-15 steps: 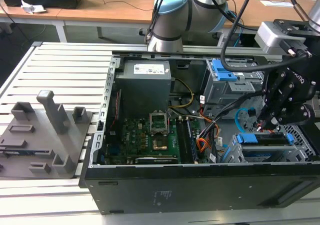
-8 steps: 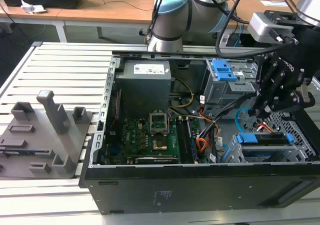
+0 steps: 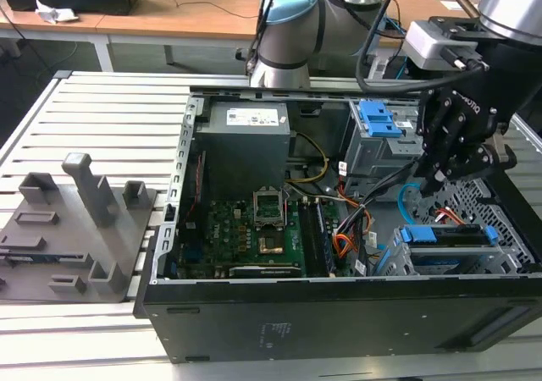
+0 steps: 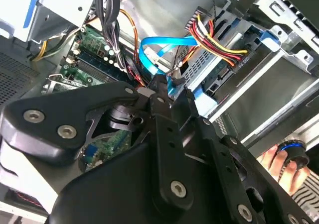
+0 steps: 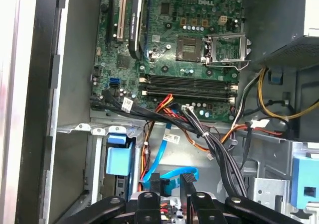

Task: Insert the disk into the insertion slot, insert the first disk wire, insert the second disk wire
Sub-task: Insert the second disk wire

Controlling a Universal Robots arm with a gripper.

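- The disk [image 3: 449, 234] sits in the insertion slot [image 3: 396, 261]; a wire step is in hand.
- The tool [image 4: 162, 83] is narrow, seemingly pinching the second disk wire [image 4: 159, 45]; its end needs squaring up before any push.

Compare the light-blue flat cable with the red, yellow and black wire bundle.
The light-blue cable is one flat ribbon; the wire bundle is several round strands in red, yellow and black. The cable curves in a loop; the bundle runs with a slight bend into a dark plug. Both lie inside the computer case.
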